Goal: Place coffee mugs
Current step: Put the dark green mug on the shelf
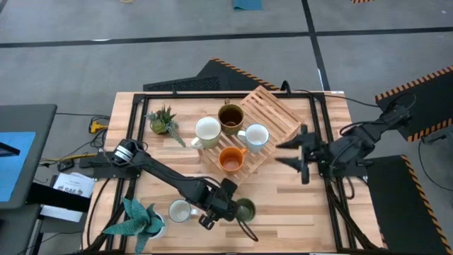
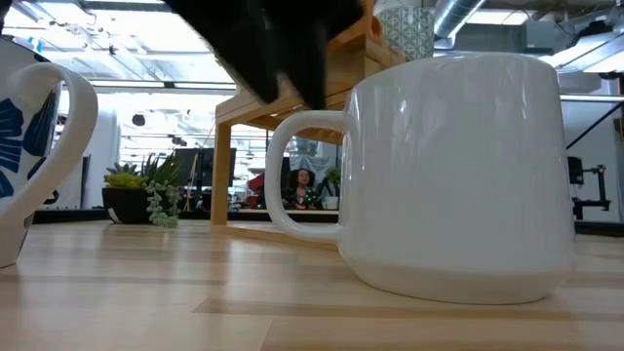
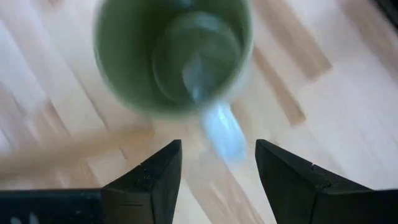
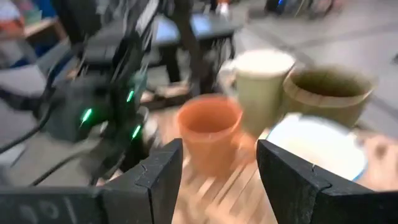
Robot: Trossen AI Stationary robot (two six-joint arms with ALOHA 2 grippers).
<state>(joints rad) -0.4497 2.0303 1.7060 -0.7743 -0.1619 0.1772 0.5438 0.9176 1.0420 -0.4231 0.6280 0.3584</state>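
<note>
In the high view the left end effector [image 1: 228,210] hangs low over the wooden surface [image 1: 297,191] toward the six o'clock edge, with the green mug [image 1: 245,209] just beside it at its three o'clock. The left wrist view shows its two dark fingers [image 3: 155,177] spread apart and holding nothing, the green mug [image 3: 174,53] standing upright on the surface just beyond them, its pale handle pointing back toward the gap between the fingers. A white mug [image 1: 181,210] with blue pattern stands at the nine o'clock side of that end effector, near a spiky potted plant [image 1: 138,219] at the seven o'clock corner.

The slatted wooden rack [image 1: 272,117] lies near the middle toward twelve o'clock. On or against it stand the dark brown mug [image 1: 231,117], the cream-white mug [image 1: 207,131], a white mug [image 1: 256,135] and the orange mug [image 1: 231,161]. A second small plant [image 1: 163,120] sits at ten o'clock.

The right end effector [image 1: 294,153] hovers at the three o'clock side of the rack, its fingers [image 4: 155,174] parted and empty, facing the orange mug [image 4: 208,130].

In the low view a large white mug [image 2: 453,175] stands on the surface, and a white mug with blue pattern [image 2: 29,146] shows at the picture's edge. A person [image 2: 303,185] is visible far off in the room.
</note>
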